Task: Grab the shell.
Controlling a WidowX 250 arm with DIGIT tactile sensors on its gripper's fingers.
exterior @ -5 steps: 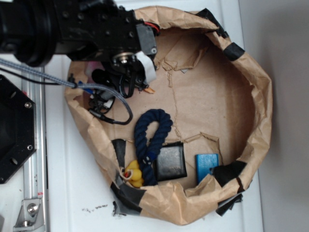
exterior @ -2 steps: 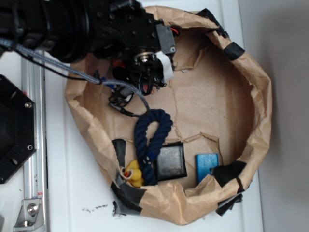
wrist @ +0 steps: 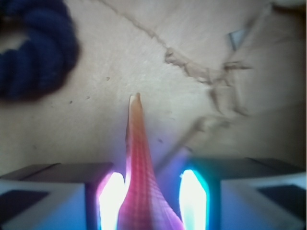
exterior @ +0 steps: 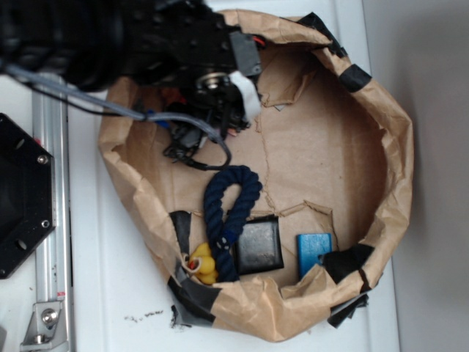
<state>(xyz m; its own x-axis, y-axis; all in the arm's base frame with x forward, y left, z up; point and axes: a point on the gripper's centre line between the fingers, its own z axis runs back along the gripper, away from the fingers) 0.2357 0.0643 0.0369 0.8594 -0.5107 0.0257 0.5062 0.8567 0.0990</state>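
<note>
The shell (wrist: 139, 158) sits between my gripper (wrist: 152, 201) fingers: ridged, orange-pink, tapering to a thin point ahead of me. My glowing pads (wrist: 111, 199) flank its wide end closely, yet I cannot tell whether they press it. Ahead lies creased, torn brown paper (wrist: 192, 115); a fuzzy navy rope (wrist: 33, 52) lies to one side. In the exterior view my arm hides the shell; only that view shows the rope's whole loop (exterior: 231, 213), a glossy black square (exterior: 259, 246), a blue block (exterior: 314, 251) and a yellow duck (exterior: 204, 264).
</note>
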